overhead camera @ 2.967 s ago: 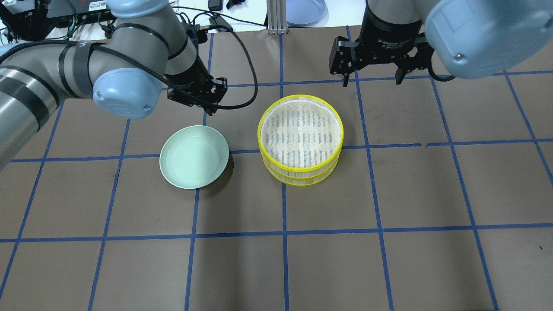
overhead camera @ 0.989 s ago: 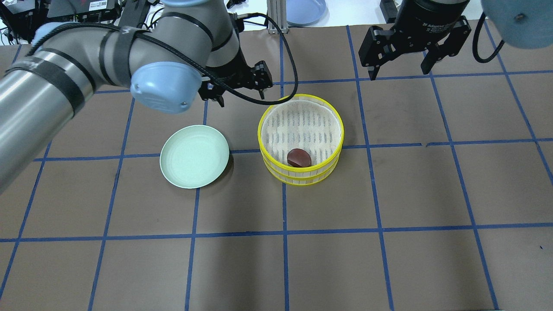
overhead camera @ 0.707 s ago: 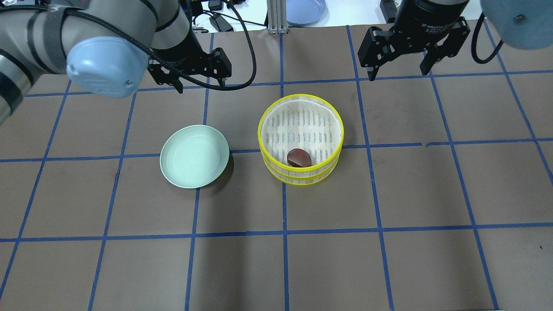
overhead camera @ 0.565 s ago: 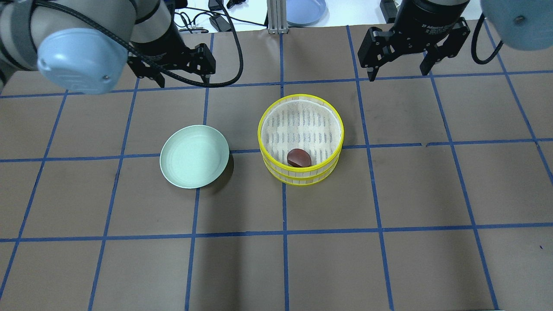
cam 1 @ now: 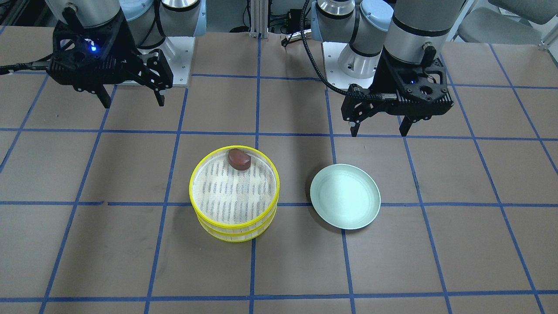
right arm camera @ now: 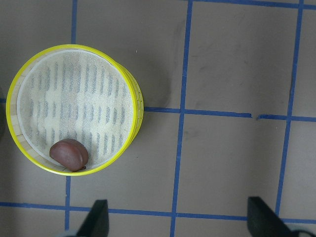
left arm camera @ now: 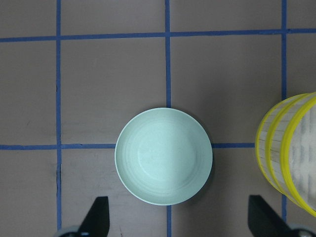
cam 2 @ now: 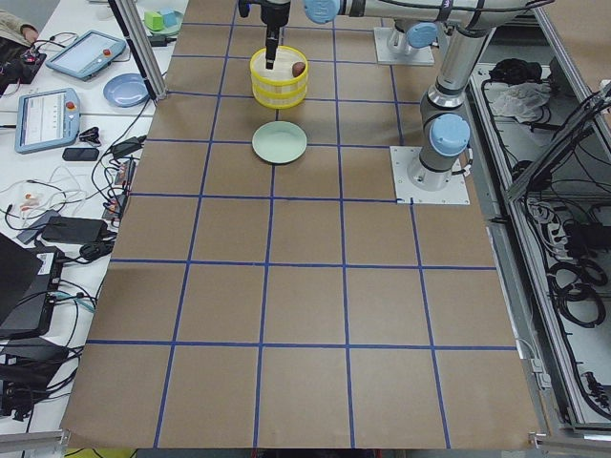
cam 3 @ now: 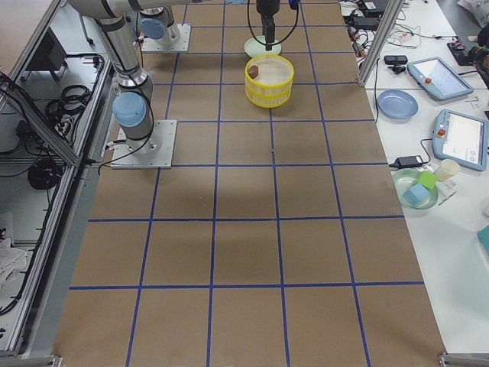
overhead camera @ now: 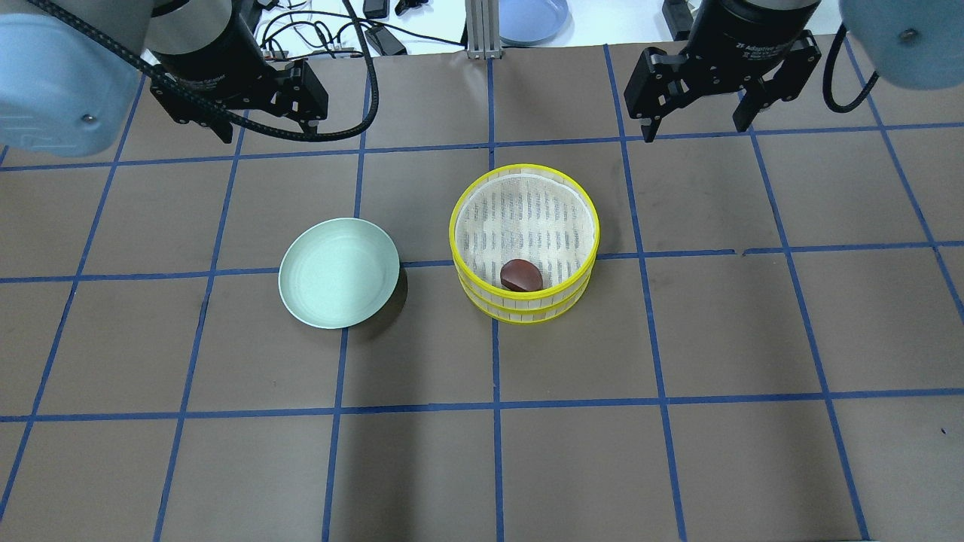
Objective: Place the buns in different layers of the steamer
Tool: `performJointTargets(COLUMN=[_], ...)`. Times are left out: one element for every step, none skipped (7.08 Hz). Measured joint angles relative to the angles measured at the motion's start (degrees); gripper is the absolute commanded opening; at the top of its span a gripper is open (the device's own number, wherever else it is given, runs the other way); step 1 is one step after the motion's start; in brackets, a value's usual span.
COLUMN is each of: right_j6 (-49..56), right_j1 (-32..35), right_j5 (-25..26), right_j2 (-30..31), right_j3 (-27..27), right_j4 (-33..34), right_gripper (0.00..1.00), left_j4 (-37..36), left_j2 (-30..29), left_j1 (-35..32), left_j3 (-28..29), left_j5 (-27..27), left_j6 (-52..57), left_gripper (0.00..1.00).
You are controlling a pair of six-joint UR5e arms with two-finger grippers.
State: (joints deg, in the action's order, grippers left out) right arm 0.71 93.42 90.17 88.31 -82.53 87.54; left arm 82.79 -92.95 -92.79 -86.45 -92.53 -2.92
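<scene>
The steamer [overhead camera: 453,229] stands mid-table as two stacked yellow-rimmed trays. The dark reddish-brown bun [overhead camera: 521,275] lies on the top tray's mesh floor, against the rim on the robot's side; it also shows in the front view [cam 1: 239,159] and the right wrist view [right arm camera: 69,154]. The pale cream bun is not in view. My left gripper [overhead camera: 267,134] is open and empty, high behind the green dish. My right gripper [overhead camera: 694,129] is open and empty, behind and to the right of the steamer.
An empty pale green dish [overhead camera: 339,272] sits left of the steamer, also in the left wrist view [left arm camera: 164,177]. A blue plate [overhead camera: 531,19] and an aluminium post [overhead camera: 482,30] stand beyond the table's far edge, among cables.
The brown bun now lies in the top tray, which was empty 3 s ago. My left gripper has opened and pulled away from the steamer to the far left. The right gripper stayed nearly still.
</scene>
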Motion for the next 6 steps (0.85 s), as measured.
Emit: performJointTargets(right_j6=[0.00, 0.00, 0.00, -0.01, 0.00, 0.00], right_j1=[0.03, 0.06, 0.08, 0.09, 0.09, 0.09], right_j5=[0.03, 0.06, 0.06, 0.05, 0.07, 0.08], right_j2=[0.01, 0.01, 0.01, 0.02, 0.02, 0.02], right_j3=[0.00, 0.00, 0.00, 0.00, 0.00, 0.00], right_j4=[0.00, 0.00, 0.00, 0.00, 0.00, 0.00], right_gripper=[1.00, 1.00, 1.00, 1.00, 1.00, 1.00], left_j4=[1.37, 2.72, 3.89, 4.41, 4.58, 4.63], left_j2=[0.01, -0.01, -0.01, 0.02, 0.07, 0.13], left_j1=[0.65, 1.74, 2.49, 2.62, 2.54, 2.49], left_j3=[0.16, 0.26, 0.29, 0.31, 0.27, 0.20], left_j5=[0.61, 1.46, 2.45, 3.01, 3.29, 3.42], left_j6=[0.01, 0.01, 0.02, 0.02, -0.16, -0.60], left_gripper=[1.00, 1.00, 1.00, 1.00, 1.00, 1.00])
